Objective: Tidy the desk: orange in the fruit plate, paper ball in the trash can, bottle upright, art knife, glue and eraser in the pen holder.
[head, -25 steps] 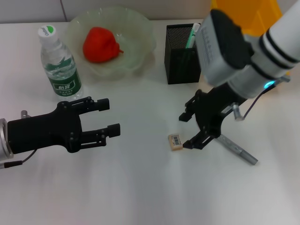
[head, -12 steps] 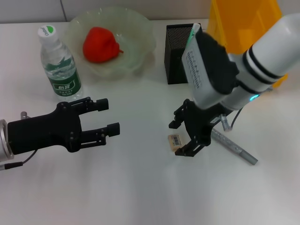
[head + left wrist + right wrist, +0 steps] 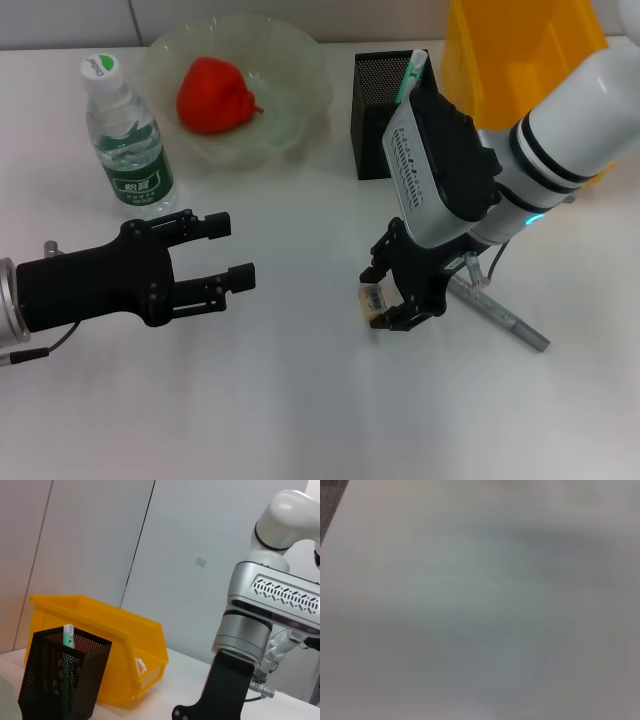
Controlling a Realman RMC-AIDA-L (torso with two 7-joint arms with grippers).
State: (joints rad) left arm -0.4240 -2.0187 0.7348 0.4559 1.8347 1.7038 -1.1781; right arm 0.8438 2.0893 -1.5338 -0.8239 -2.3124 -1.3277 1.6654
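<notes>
My right gripper [image 3: 384,295] is down at the table, its open fingers on either side of the tan eraser [image 3: 372,299], which is partly hidden between them. The silver art knife [image 3: 503,316] lies just right of it. My left gripper [image 3: 232,251] hovers open and empty at the left. The orange [image 3: 212,95] sits in the pale green fruit plate [image 3: 300,60]. The bottle [image 3: 125,140] stands upright beside the plate. The black mesh pen holder [image 3: 383,112] holds a green-and-white stick [image 3: 409,74]. The yellow trash can [image 3: 520,55] is to the right of it. The paper ball is in the trash can.
The left wrist view shows the pen holder [image 3: 60,680], the yellow trash can [image 3: 125,645] and my right arm [image 3: 265,610]. The right wrist view shows only blurred table surface. White table stretches along the front.
My right gripper has moved left and down, from beside the eraser to straddling it. The left arm has not moved.
</notes>
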